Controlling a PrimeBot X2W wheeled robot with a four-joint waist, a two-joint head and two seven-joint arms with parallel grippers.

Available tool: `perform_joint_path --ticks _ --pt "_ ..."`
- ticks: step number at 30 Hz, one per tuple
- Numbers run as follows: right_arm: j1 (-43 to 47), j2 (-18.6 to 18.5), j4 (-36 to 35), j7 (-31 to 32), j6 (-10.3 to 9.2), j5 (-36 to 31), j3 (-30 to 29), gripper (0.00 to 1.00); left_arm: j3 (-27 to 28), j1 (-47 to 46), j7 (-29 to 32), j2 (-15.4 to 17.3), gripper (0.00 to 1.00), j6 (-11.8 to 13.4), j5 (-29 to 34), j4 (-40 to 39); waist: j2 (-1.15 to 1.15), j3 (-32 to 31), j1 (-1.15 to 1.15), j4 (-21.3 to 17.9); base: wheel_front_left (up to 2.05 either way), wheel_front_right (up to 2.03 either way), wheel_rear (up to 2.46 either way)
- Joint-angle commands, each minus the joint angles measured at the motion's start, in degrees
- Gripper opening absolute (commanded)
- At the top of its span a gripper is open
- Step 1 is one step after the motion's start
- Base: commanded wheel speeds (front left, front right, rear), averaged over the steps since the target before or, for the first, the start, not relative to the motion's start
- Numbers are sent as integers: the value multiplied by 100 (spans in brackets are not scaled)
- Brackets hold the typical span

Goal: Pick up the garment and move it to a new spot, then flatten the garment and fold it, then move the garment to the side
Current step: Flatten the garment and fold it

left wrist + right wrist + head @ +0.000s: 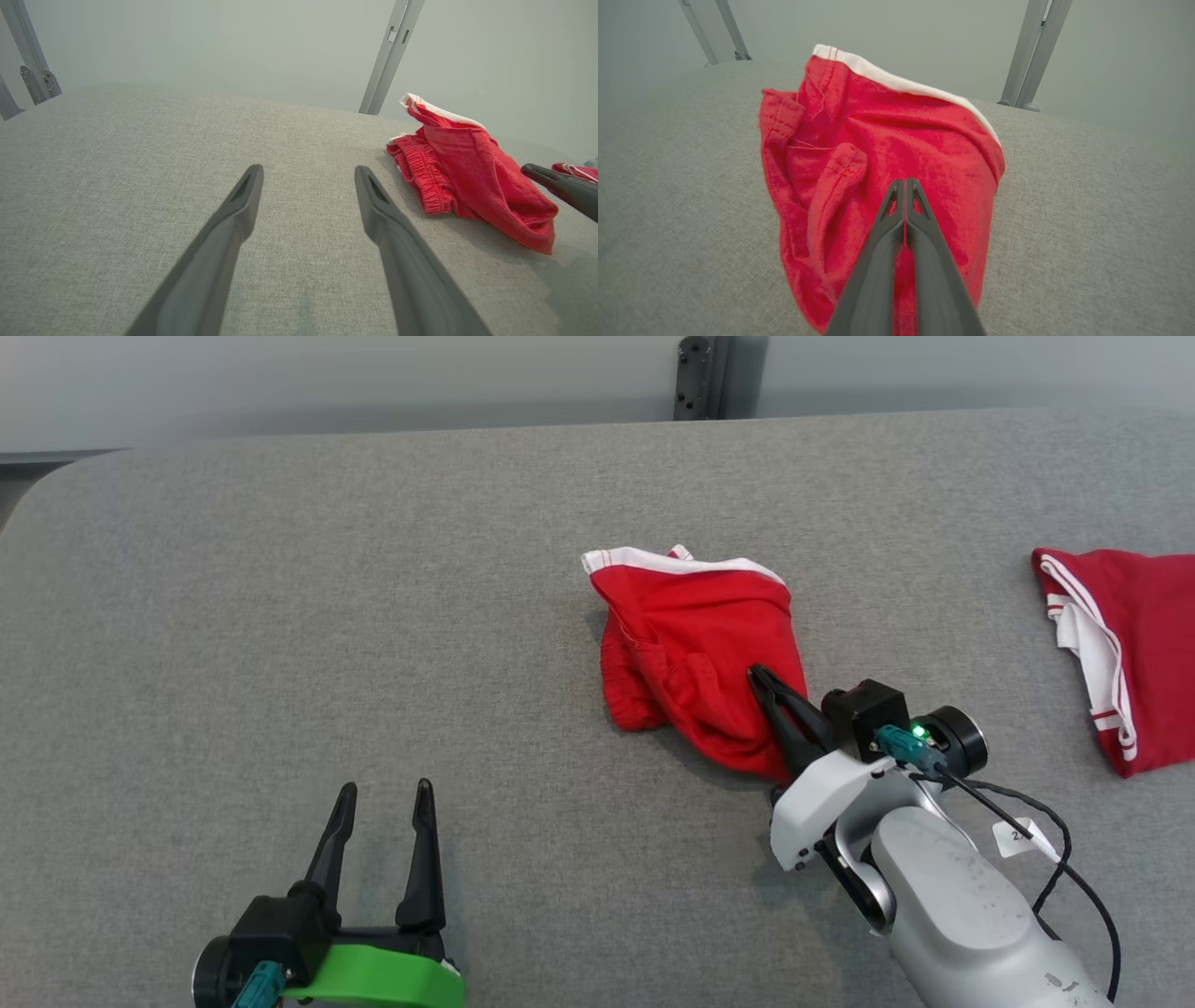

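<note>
Toward the left of the grey counter's (280, 616) near edge, the left claw (385, 786) is held spread wide above the bare surface. Right of the middle, the crumpled red garment (691, 625) is laid, its white band turned to the far edge. Its near right fold is beneath the closed, empty right claw (754, 672). At the right edge, a striped red cloth (1139, 644) is seen.

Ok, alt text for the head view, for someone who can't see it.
The right gripper is shut, empty, over a crumpled red garment on a grey table. The left gripper stands open at lower left, and a second red garment lies at the right edge.
</note>
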Motion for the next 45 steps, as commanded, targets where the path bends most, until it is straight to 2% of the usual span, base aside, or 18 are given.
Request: perform_joint_path --ticks 1,8,17,25,32,45 --pt "-115 25 170 -28 -2 40 82 0 -6 -97 -1 10 100 43 11 12 0 230 0 261 0 0 0" --pt "-521 164 843 37 -2 219 516 0 -111 -208 -1 10 100 100 -87 3 0 406 0 561 0 0 0" --pt "-792 249 1125 72 -1 511 1334 0 -211 -233 -1 10 100 191 -213 -27 0 443 0 862 0 0 0" --pt "-754 15 964 21 -1 613 2013 0 -226 -90 -1 10 100 247 -294 -70 0 288 0 908 0 0 0" --pt "-620 -286 820 324 -1 825 2577 0 -199 -42 -1 10 100 211 -305 -100 0 224 0 823 0 0 0" --pt "-404 -504 365 319 -1 1489 3649 0 -151 94 -1 10 100 205 -299 -50 0 -34 0 736 0 0 0"
